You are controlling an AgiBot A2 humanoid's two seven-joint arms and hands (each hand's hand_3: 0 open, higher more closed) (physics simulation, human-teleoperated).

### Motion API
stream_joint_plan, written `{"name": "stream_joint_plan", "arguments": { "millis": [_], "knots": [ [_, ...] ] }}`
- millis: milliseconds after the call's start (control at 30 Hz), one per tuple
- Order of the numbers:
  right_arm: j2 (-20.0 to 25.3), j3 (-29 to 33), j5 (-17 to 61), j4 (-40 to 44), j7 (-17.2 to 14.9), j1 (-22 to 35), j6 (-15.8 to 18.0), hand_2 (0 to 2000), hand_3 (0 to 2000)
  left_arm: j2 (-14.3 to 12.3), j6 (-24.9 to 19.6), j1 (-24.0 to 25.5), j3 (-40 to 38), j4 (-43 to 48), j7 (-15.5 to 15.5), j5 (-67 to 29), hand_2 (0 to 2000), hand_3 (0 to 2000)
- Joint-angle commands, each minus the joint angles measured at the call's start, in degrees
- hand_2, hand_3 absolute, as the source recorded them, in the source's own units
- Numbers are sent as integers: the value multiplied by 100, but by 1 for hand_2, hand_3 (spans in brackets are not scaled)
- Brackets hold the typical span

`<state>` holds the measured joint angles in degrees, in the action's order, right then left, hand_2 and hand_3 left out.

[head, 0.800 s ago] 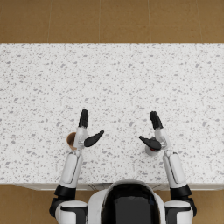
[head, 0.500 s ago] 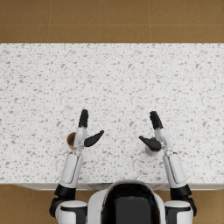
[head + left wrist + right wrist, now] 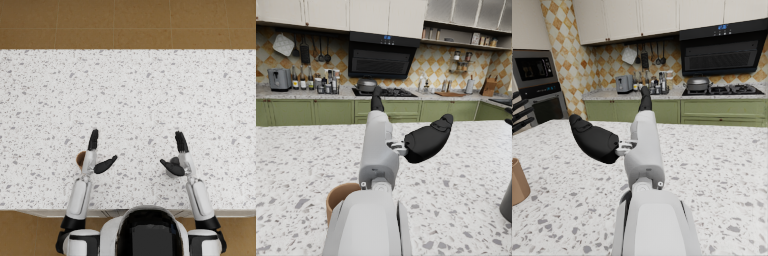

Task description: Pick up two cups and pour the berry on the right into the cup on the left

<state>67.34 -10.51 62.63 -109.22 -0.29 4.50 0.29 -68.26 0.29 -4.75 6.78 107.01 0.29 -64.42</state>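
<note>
A white speckled surface (image 3: pixel 130 100) spans the head view, with both white arms reaching over its near edge. The left hand (image 3: pixel 97 159) is spread wide and holds nothing, with the brown cup (image 3: pixel 80 159) standing on the surface just beside its wrist on the outer side, while the right hand (image 3: pixel 176 159) is likewise spread and empty, partly covering the dark cup (image 3: pixel 173 162), which sits under its thumb. From the left wrist view the brown cup (image 3: pixel 340 197) shows upright beside the forearm; what either cup holds cannot be seen.
</note>
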Motion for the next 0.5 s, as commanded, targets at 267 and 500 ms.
{"name": "stream_joint_plan", "arguments": {
  "millis": [267,500],
  "knots": [
    [-549,894,1059,-914,27,-1679,-26,0,0,-65,-27,1262,-1529,396,-27,-912,0,0],
    [-544,1081,1168,-882,29,-2309,-28,0,0,-309,-29,2037,-1734,506,-29,-1290,0,0]
  ]
}}
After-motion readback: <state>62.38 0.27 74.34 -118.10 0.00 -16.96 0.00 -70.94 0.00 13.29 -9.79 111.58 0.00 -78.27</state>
